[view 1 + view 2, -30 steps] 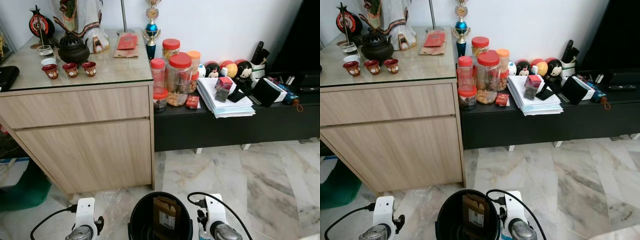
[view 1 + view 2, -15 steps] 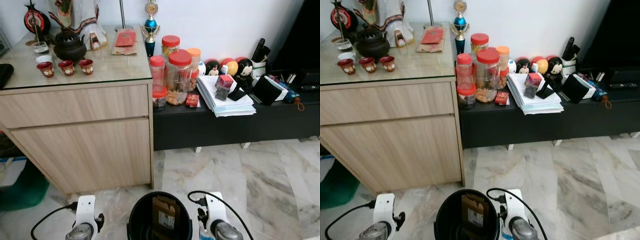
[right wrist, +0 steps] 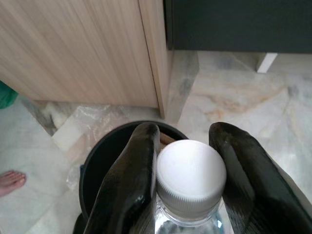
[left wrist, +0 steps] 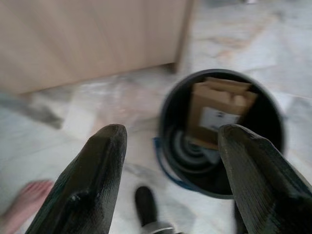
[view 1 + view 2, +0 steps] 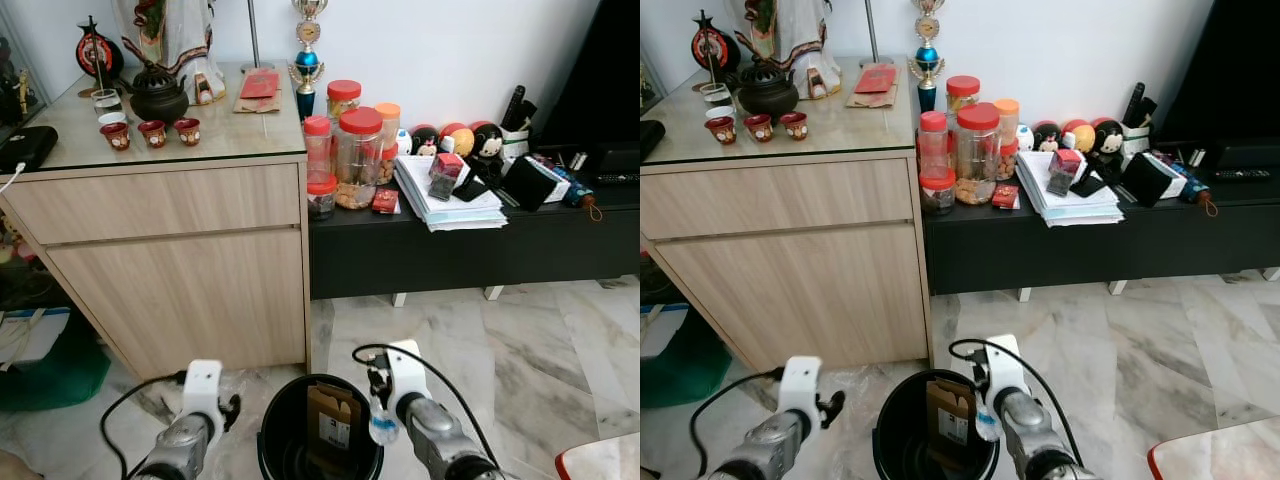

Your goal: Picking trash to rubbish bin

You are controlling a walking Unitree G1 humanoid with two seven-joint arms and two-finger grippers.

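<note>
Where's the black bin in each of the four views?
Left eye: bin at bottom centre, between the two arms.
Right eye: bin at bottom, left of centre.
Left wrist: bin beyond and between the fingers, blurred.
Right wrist: bin just past the capped bottle.
Shared landmark: the brown cardboard box standing inside it.

The black bin stands near, its mouth open upward, though a brown cardboard piece stands upright inside and takes up its middle. Marble floor lies bare to the right. The wooden cabinet walls off the far left; a low black shelf crowded with jars bounds the far right.
</note>
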